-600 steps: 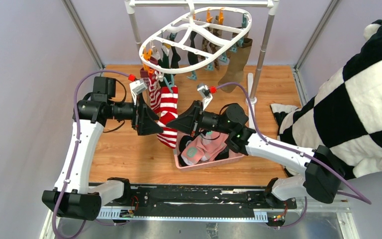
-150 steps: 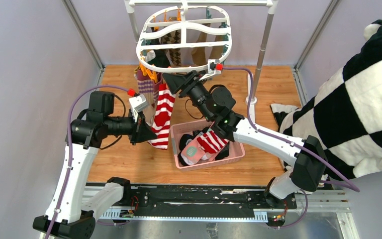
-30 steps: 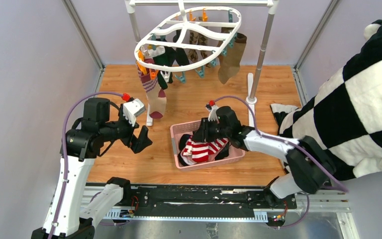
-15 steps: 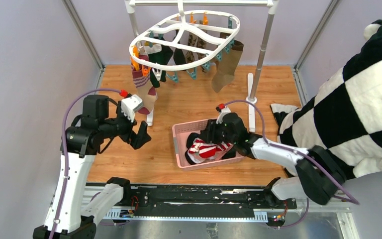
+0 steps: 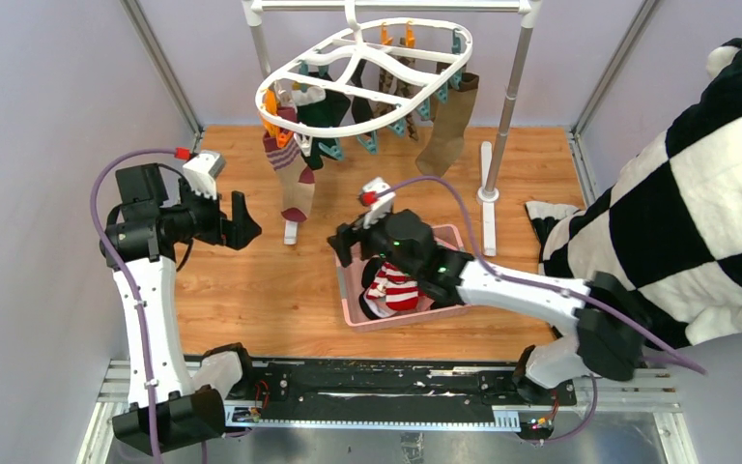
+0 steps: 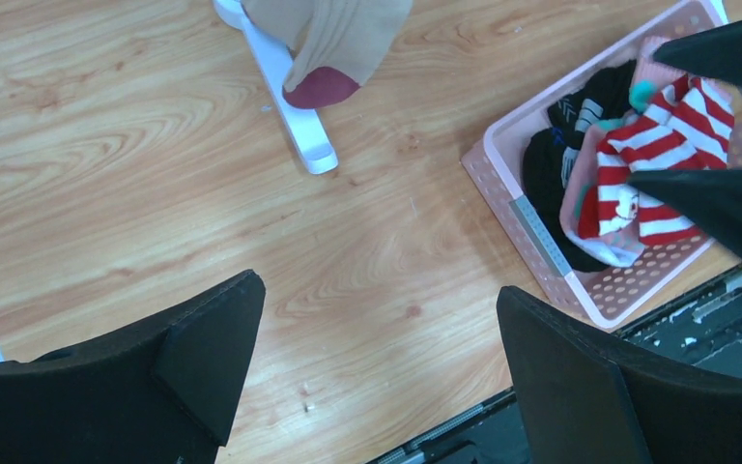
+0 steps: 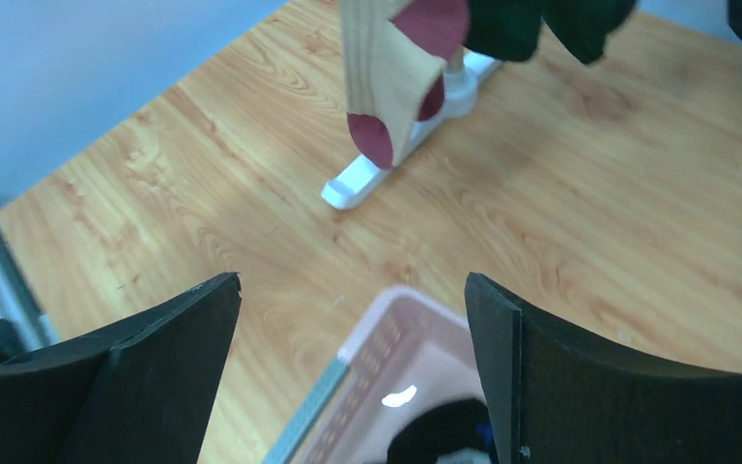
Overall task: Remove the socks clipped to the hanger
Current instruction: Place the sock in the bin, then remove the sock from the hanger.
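Note:
The white hanger [image 5: 362, 66] hangs from the rack's top bar with several socks clipped to it. Among them are a beige sock with purple stripes [image 5: 290, 179], dark socks [image 5: 324, 106] and an olive-brown sock [image 5: 447, 124]. A red-white striped sock [image 5: 393, 287] lies in the pink basket [image 5: 346, 282] on top of other socks. My right gripper [image 5: 346, 242] hovers open and empty over the basket's far left corner [image 7: 396, 329]. My left gripper [image 5: 242, 220] is open and empty, left of the beige sock [image 6: 333, 48], above bare floor. Both grippers are apart from the hanger.
The grey rack pole [image 5: 512, 87] and its white feet [image 5: 488, 193] stand behind the basket; one foot [image 6: 290, 97] lies under the beige sock. A large black-and-white checked plush cloth [image 5: 686, 193] fills the right side. Bare wooden floor [image 5: 251, 290] lies left of the basket.
My right gripper has opened, left the striped sock in the basket and moved left to the basket's far corner. My left arm has drawn back to the left. The hanger has swung slightly.

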You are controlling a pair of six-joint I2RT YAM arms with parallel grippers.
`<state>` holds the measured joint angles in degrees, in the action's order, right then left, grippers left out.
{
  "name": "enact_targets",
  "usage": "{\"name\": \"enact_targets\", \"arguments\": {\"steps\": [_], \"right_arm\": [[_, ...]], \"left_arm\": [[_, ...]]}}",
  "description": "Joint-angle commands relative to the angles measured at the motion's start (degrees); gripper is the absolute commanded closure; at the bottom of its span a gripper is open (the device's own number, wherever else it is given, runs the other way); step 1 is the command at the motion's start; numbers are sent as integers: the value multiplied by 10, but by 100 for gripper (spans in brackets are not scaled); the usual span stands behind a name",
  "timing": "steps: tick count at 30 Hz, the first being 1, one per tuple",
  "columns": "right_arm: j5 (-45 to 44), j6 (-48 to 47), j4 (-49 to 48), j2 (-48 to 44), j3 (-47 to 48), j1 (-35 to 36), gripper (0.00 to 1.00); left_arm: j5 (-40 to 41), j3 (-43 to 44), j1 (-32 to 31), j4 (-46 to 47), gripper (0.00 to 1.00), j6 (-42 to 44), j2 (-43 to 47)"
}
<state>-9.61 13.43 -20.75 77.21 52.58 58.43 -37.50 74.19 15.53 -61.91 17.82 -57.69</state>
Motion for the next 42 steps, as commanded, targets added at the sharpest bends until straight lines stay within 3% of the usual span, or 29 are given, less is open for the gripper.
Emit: {"name": "enact_targets", "arguments": {"steps": [1,4,11,18,22,23,27,29,31,42], "right_arm": [[-40,-124,-89,132,77,28,8],[-65,-156,-118,229,163,28,7],[-218,-229,-148,417,379,34,5],[-244,-273,-135,571,587,28,2],[-233,-276,-116,612,659,25,14],[-229,-276,-120,609,657,25,22],[-187,-259,-188,553,572,25,75],[-175,-255,-200,522,535,28,91],[-165,-255,-216,491,490,33,96],[-29,-173,-266,280,255,68,96]], "left_arm": [[-50,13,39,3,0,14,-3],[-54,10,55,-2,0,21,-6],[-66,12,107,-29,0,57,-25],[-70,19,132,-51,0,95,-42],[-70,19,137,-63,0,115,-41],[-68,18,137,-64,0,118,-40],[-71,10,137,-64,0,125,-35],[-77,11,137,-64,0,122,-35],[-86,11,137,-67,0,122,-32],[-130,20,137,-95,0,135,25]]}}
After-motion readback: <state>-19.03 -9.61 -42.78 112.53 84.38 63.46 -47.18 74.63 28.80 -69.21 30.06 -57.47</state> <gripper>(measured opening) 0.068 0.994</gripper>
